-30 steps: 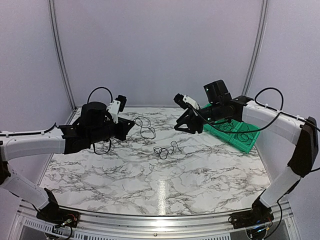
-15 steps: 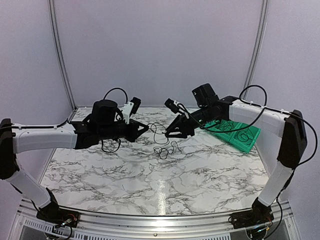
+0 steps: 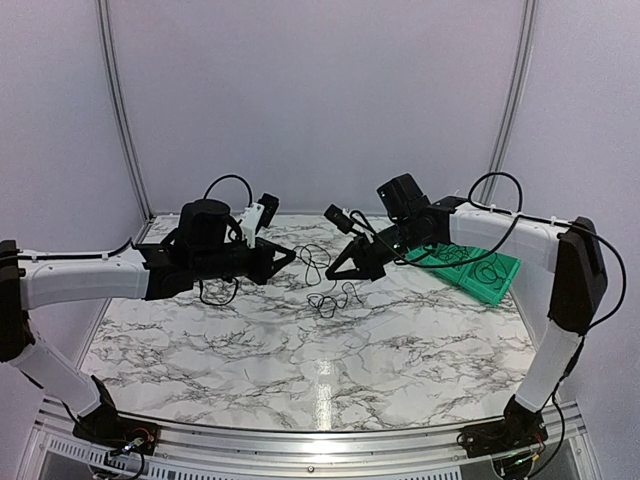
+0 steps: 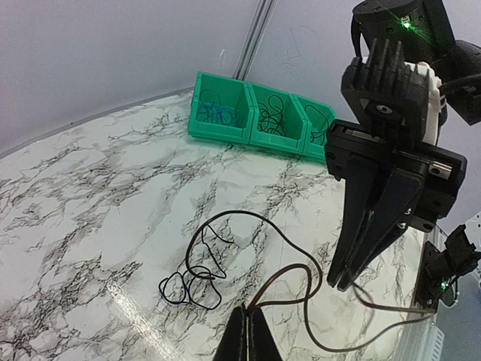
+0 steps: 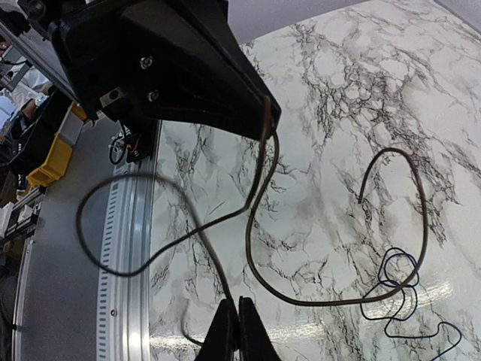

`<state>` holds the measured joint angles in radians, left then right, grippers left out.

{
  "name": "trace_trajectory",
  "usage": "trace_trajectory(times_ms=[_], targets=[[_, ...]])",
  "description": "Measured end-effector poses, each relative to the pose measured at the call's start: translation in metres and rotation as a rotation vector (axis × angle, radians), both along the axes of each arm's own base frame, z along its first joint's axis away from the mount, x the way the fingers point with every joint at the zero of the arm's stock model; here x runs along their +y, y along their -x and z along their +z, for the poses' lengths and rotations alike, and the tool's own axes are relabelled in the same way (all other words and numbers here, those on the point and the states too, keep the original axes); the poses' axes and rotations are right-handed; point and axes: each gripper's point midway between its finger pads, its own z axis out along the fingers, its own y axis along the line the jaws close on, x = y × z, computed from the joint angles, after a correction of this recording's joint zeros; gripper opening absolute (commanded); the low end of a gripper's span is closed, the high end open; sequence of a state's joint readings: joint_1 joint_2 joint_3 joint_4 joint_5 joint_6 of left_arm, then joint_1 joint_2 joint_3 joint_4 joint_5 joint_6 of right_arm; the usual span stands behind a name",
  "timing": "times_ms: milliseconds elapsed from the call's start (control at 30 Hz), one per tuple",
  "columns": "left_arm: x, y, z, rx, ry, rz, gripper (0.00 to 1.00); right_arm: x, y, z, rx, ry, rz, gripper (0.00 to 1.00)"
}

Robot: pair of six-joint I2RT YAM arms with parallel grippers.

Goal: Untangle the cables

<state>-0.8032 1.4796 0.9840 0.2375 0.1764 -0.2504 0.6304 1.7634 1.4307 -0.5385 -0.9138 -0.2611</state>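
Both grippers hold thin dark cables above the middle of the marble table. My left gripper point(image 3: 290, 257) is shut on a brown-black cable point(image 4: 301, 274) that loops away from its tips point(image 4: 252, 312). My right gripper point(image 3: 333, 275) faces it a short gap away and is shut on a black cable point(image 5: 188, 218) at its tips point(image 5: 237, 304). A slack loop point(image 3: 315, 262) hangs between them. Below lie small blue loops point(image 4: 188, 289), tangled with a thin black wire point(image 3: 330, 298). The blue loops also show in the right wrist view point(image 5: 398, 289).
A green three-compartment bin point(image 3: 480, 270) stands at the back right with coiled cables inside; it also shows in the left wrist view point(image 4: 255, 116). The right wrist view shows the table's metal side rail point(image 5: 135, 248) and clutter beyond it.
Both arms have moved inward towards each other over the table's middle. The cable loop between the grippers has gone slacker and hangs lower. The left gripper has stayed shut, and the right one has closed.
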Motion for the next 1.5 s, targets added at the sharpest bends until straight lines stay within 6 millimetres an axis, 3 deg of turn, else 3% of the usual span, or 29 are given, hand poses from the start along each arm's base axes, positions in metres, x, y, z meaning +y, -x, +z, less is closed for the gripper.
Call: trace_trajectory(times_ms=[267, 433, 533, 633, 800, 967, 1033, 1100, 1267, 1500], targets=[[0.001, -0.001, 0.001, -0.003, 0.000, 0.007, 0.00, -0.005, -0.001, 0.005, -0.050, 0.019, -0.011, 0.00], [0.005, -0.002, -0.006, 0.001, -0.013, 0.024, 0.00, -0.025, -0.020, 0.033, -0.157, 0.043, -0.078, 0.00], [0.007, -0.003, -0.008, -0.001, -0.020, 0.039, 0.00, -0.054, -0.049, 0.064, -0.241, 0.037, -0.179, 0.00], [0.009, -0.005, -0.007, -0.009, -0.025, 0.053, 0.00, -0.097, -0.082, 0.095, -0.331, 0.039, -0.325, 0.00], [0.009, -0.006, -0.003, -0.023, -0.017, 0.058, 0.00, -0.158, -0.111, 0.121, -0.402, 0.074, -0.535, 0.00], [0.001, -0.005, 0.017, -0.060, 0.031, 0.032, 0.01, -0.177, -0.117, 0.126, -0.427, 0.102, -0.613, 0.00], [-0.001, -0.005, 0.024, -0.069, 0.044, 0.027, 0.21, -0.182, -0.120, 0.122, -0.430, 0.120, -0.634, 0.00], [-0.001, -0.005, 0.024, -0.069, 0.040, 0.024, 0.32, -0.188, -0.126, 0.118, -0.438, 0.146, -0.665, 0.00], [0.005, -0.007, 0.004, -0.012, -0.014, 0.042, 0.35, -0.231, -0.152, 0.120, -0.498, 0.218, -0.821, 0.00], [0.007, -0.007, 0.000, 0.000, -0.029, 0.046, 0.36, -0.259, -0.171, 0.124, -0.550, 0.254, -0.920, 0.00]])
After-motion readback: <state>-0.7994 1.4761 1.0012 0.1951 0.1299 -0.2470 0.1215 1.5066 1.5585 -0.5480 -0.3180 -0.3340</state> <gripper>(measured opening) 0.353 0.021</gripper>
